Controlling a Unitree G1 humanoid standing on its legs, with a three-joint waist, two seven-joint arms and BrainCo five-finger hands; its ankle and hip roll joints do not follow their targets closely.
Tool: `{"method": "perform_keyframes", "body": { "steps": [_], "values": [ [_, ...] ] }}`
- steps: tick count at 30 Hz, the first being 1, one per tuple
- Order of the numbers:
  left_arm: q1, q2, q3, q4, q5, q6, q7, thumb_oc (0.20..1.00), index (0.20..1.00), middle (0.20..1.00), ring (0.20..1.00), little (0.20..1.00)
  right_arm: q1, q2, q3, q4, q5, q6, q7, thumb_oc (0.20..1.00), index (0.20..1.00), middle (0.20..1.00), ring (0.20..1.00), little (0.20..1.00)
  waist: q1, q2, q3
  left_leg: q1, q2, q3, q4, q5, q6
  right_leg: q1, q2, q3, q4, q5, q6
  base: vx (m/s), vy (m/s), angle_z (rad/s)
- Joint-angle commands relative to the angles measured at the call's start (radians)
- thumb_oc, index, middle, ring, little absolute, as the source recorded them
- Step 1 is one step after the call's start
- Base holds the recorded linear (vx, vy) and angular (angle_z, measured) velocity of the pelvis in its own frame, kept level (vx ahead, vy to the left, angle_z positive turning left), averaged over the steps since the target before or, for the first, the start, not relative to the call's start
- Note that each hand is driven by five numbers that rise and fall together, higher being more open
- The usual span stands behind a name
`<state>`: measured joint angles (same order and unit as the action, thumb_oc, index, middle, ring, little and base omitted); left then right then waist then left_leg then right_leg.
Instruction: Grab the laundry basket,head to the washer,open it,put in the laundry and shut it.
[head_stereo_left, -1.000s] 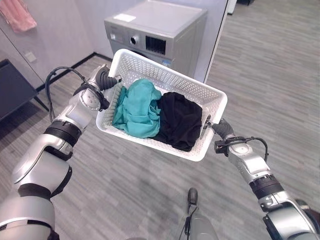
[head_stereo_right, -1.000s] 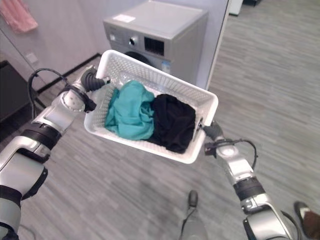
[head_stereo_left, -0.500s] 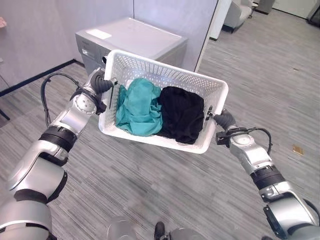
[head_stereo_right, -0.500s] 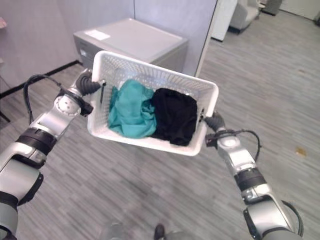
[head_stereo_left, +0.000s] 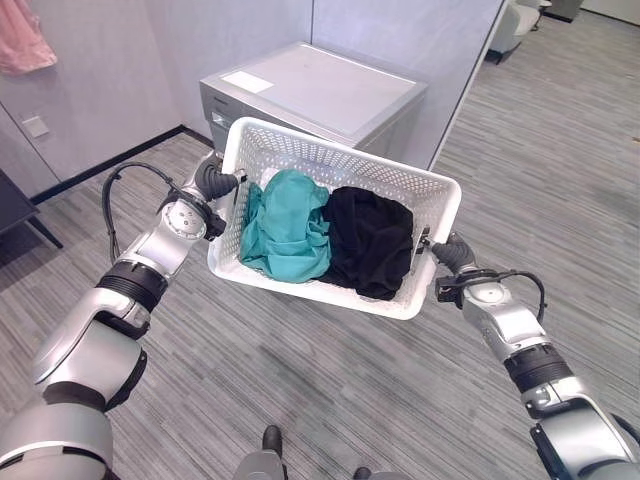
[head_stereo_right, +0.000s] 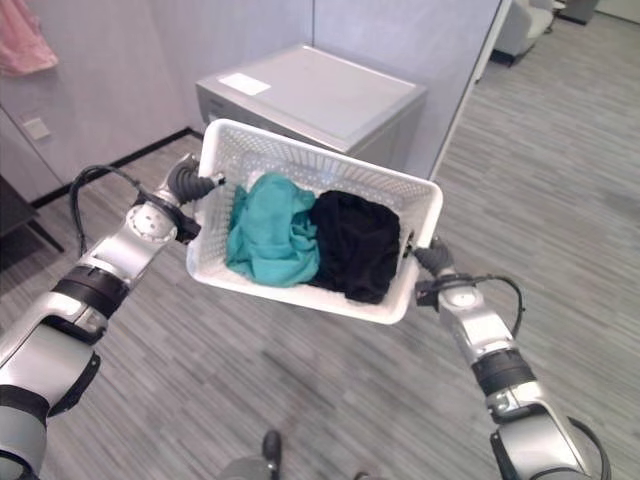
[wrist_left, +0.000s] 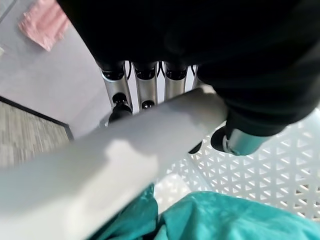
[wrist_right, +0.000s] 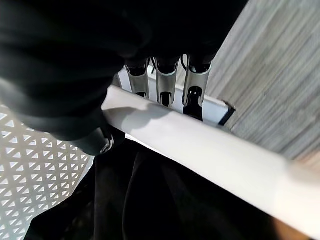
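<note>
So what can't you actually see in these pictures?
- Washer door: in both eye views the white laundry basket covers its front, so open or closed is unknown.
- Anything under the teal cloth and black cloth: covered.
- Pink cloth: cut off by the eye views' edge.

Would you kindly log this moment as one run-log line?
phase: carry | left hand, right hand: each shut on laundry basket rim | load: teal, black clothes | washer: ahead
</note>
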<state>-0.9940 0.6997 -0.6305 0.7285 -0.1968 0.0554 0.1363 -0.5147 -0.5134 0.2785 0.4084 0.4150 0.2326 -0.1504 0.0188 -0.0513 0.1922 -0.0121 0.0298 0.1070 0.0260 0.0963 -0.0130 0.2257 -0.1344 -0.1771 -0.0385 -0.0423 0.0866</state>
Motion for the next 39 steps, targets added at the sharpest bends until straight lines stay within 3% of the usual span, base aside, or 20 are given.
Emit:
{"method": "perform_keyframes", "body": {
  "steps": [1,20,39],
  "values": [
    [-0.018,-0.086,0.028,-0.037,-0.019,-0.090,0.003,0.200,0.200,0.200,0.200,0.200,-0.102,0.015,0.000,-0.104,-0.012,-0.152,0.052,0.200,0.200,0.200,0.200,0.200,0.023,0.023,-0.129,0.041,0.105,-0.018,0.065,-0.122,-0.046,-0.102,0.026,-0.029,0.093,-0.048,0.011,0.03,0.056,-0.03],
    [0.056,-0.094,0.046,-0.028,0.065,-0.085,-0.017,0.200,0.200,0.200,0.200,0.200,-0.042,-0.024,-0.042,-0.076,-0.068,-0.202,0.068,0.200,0.200,0.200,0.200,0.200,0.023,0.038,-0.120,0.064,0.101,-0.013,0.071,-0.150,-0.037,-0.091,0.007,-0.046,0.095,-0.056,0.027,0.01,0.012,-0.02],
    [0.115,-0.105,0.070,-0.011,0.086,-0.085,-0.022,0.200,0.200,0.200,0.200,0.200,-0.009,-0.074,-0.047,-0.027,-0.105,-0.203,0.094,0.200,0.200,0.200,0.200,0.200,0.017,0.043,-0.117,0.073,0.096,-0.013,0.064,-0.161,-0.035,-0.091,-0.001,-0.053,0.094,-0.055,0.032,0.00,0.000,0.00]
  ]
}}
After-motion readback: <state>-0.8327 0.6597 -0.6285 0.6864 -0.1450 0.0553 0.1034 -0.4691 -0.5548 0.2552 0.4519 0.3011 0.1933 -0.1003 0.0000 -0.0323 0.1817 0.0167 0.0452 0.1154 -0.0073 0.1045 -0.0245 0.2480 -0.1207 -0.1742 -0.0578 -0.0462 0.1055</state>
